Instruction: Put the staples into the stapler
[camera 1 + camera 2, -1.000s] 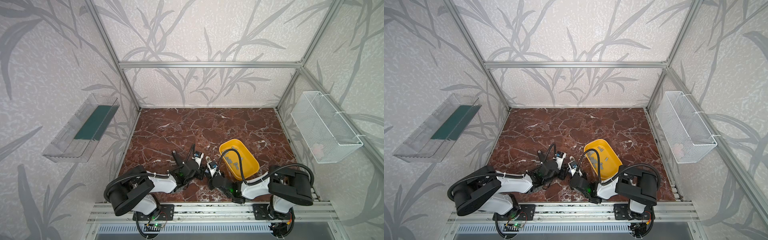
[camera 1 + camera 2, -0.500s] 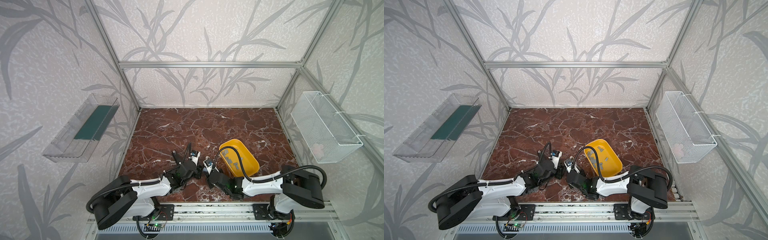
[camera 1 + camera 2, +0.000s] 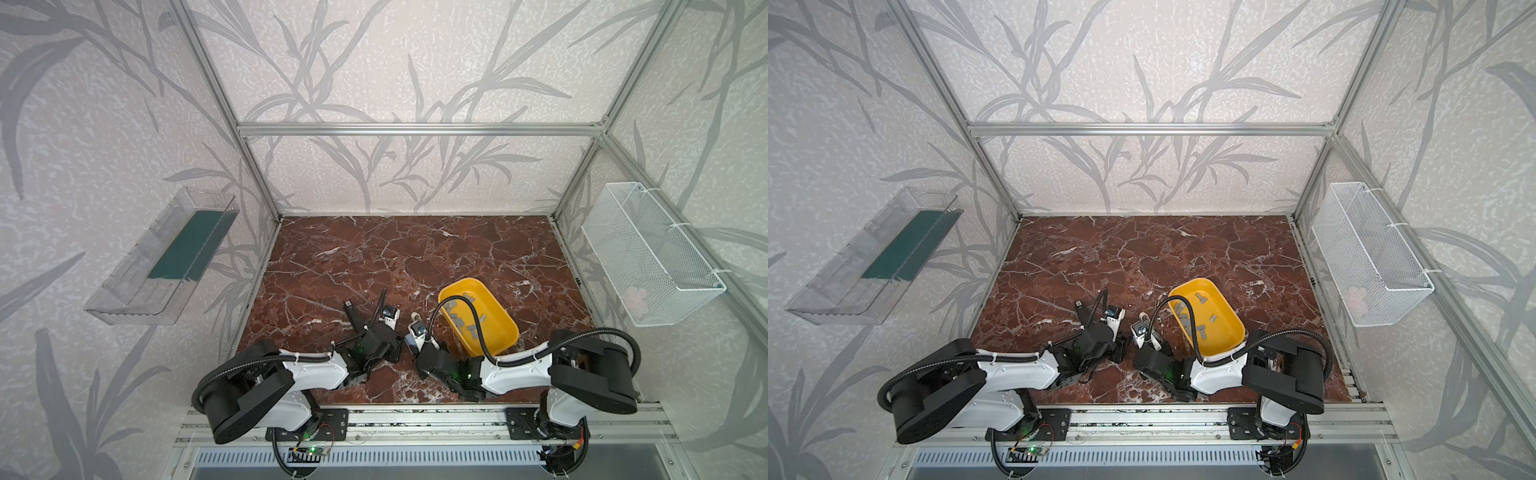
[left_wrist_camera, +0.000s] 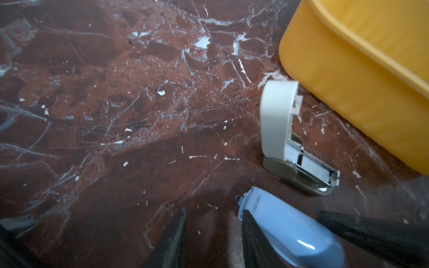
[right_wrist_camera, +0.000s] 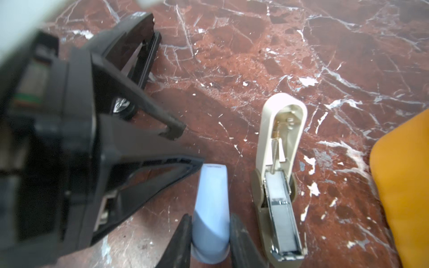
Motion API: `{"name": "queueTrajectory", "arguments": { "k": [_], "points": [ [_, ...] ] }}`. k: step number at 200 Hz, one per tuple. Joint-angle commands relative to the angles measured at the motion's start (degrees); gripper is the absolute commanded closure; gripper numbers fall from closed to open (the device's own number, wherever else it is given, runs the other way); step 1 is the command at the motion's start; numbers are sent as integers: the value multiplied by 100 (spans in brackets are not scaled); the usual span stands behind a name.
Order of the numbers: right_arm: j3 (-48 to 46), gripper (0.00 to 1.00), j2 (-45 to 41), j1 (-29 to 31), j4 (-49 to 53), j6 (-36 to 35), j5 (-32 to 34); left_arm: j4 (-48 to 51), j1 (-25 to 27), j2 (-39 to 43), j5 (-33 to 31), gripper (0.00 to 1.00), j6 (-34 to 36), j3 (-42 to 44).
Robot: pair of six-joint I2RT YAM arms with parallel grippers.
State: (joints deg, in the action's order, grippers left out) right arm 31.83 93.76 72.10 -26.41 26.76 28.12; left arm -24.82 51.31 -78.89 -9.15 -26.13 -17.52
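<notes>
Your right end effector (image 5: 210, 218) is pinching the smooth pale-blue stapler (image 5: 211, 197); left end effector (image 5: 188, 147) is standing spread, empty, beside its tip. Flat grey staples (image 3: 471, 330) are lying in the glossy yellow tray (image 3: 505, 324).

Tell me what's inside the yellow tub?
Small grey staple strips lie scattered inside the yellow tub. A black cable crosses above it and hides whatever lies beneath.
</notes>
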Motion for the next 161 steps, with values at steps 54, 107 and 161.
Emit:
{"name": "queueTrajectory", "arguments": {
  "k": [54,107,161],
  "points": [
    [-353,74,562,-16,386,461,-152,-341,11,-170,25,59,-48,-148],
    [-585,75,1182,7,233,934,-446,-431,11,-244,75,59,-53,-151],
    [-177,78,1154,26,1161,1217,-259,-334,11,-44,-7,59,-109,-86]
  ]
}}
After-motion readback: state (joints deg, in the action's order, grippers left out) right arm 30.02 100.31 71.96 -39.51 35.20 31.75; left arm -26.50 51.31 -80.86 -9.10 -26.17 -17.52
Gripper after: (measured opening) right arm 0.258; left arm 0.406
